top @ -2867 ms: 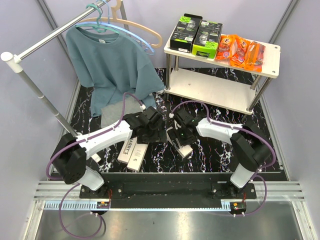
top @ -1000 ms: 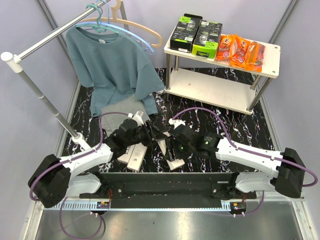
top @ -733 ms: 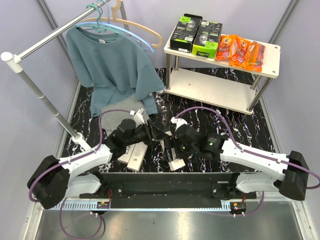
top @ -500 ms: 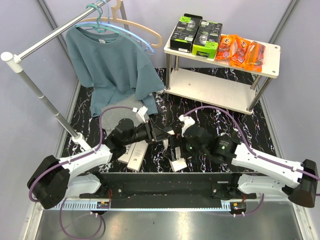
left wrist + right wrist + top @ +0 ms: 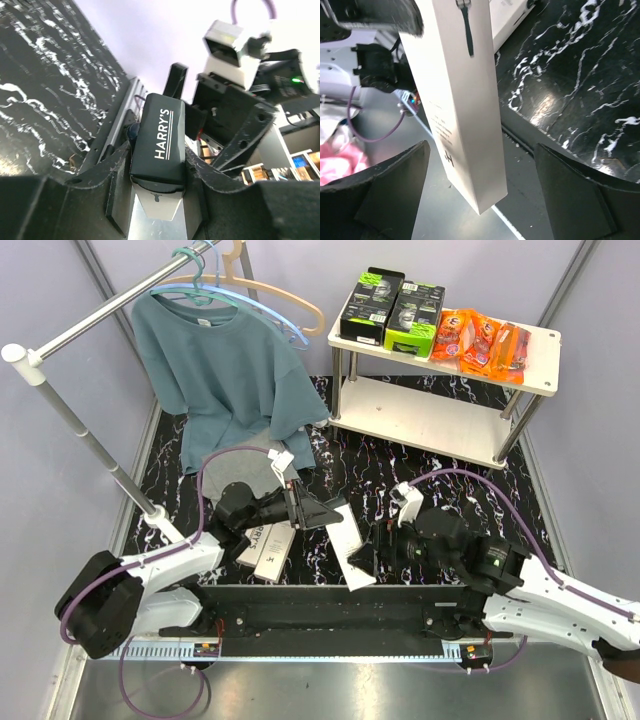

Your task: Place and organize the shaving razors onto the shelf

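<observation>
Left claw [image 5: 316, 512]: clamped across one end of a slim HARRY'S box [image 5: 350, 540], which is held off the bench [image 5: 430, 480] near the middle of its near edge.
Right claw [image 5: 376, 551]: jaws wide apart, standing either side of the box's free end without touching it.
Spare boxes [image 5: 265, 546]: two more slim white boxes lying flat side by side, just left of the held one and under the left arm.
Shelf [image 5: 420, 415]: stands at the bench's far right corner, well apart from both claws.
Top board: black-and-green boxes [image 5: 392, 306] at its left end, orange blister packs [image 5: 482, 340] beside them on the right.
Grey cloth [image 5: 232, 466]: folded on the bench behind the left arm.
T-shirt [image 5: 225, 365]: teal, hanging from the clothes rail [image 5: 95, 318] at the far left, its hem over the cloth.
</observation>
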